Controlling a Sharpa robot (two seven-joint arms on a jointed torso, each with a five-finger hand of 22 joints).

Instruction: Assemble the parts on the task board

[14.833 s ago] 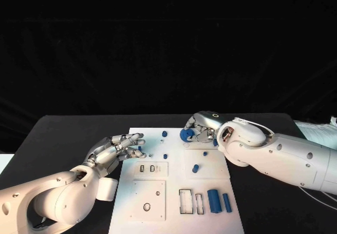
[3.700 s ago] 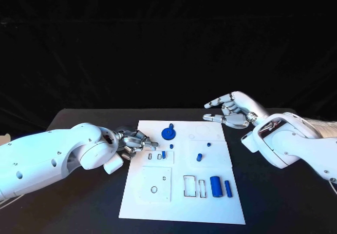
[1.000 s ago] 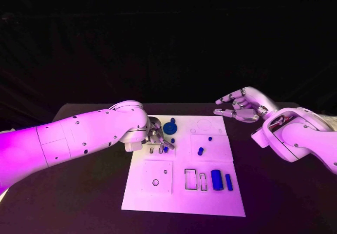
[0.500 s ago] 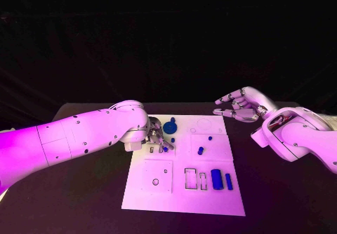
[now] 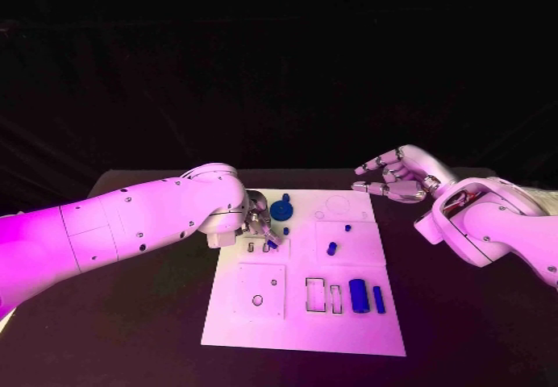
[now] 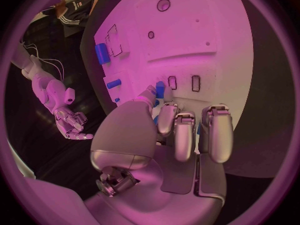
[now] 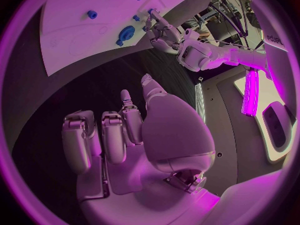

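Observation:
The white task board (image 5: 305, 326) lies in the middle of the black table. My left hand (image 5: 256, 227) hovers low over its far-left part, by two small slots (image 6: 195, 83). It pinches a small blue piece (image 6: 160, 89) between thumb and a finger, just above the slots. A blue gear (image 5: 281, 212) stands on the board just beyond that hand. My right hand (image 5: 397, 181) hangs above the table past the board's far right corner, fingers curled, holding nothing. The right wrist view shows the gear (image 7: 126, 33) and my left hand (image 7: 164, 32) beside it.
Two small blue pegs (image 5: 345, 228) (image 5: 331, 248) stand on the board's right half. Two blue blocks (image 5: 358, 297) (image 5: 378, 300) lie near the board's front right, beside empty rectangular slots (image 5: 315, 295). A square plate with a hole (image 5: 258, 301) sits front left.
Since long ago, the gear has gone from my right hand to the board, and that hand has drawn back. Over the last second my left hand barely shifts at the slots.

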